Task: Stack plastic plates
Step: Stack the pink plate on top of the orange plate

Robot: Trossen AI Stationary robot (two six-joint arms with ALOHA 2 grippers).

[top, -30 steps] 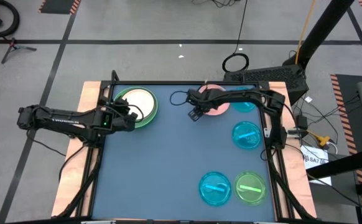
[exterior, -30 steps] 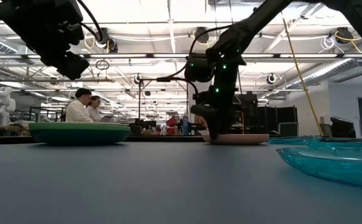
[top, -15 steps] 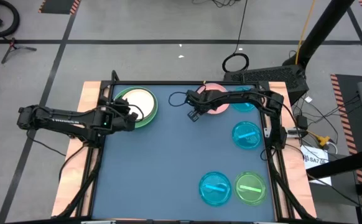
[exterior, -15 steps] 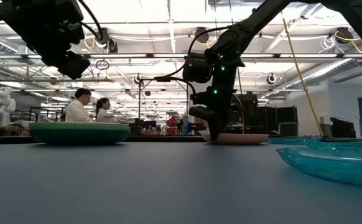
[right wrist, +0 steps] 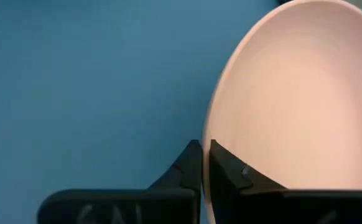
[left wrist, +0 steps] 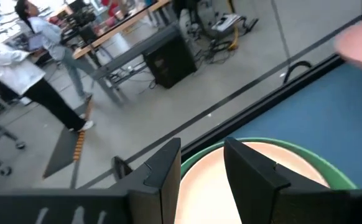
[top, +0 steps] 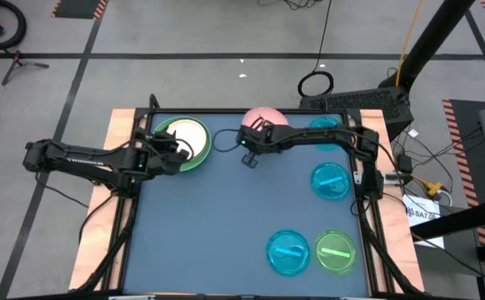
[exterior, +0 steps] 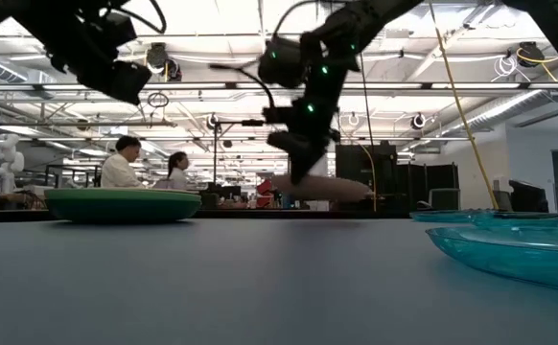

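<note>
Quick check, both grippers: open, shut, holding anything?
Left gripper: open, empty, above the cream plate.
Right gripper: shut on the pink plate, off the table.

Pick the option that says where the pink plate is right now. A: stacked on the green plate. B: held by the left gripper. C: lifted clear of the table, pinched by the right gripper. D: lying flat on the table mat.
C: in the low view the pink plate hangs above the table, and the right gripper is shut on its rim.

Even overhead light, no hard shadows on the dark blue matte counter (top: pixel 209 225). Low view backlit by bright ceiling strip lights (exterior: pixel 260 24) — arms silhouetted. Round pink plastic plate (left wrist: pixel 361 40) motion-blurred in left wrist view — sharp up close in right wrist view.
</note>
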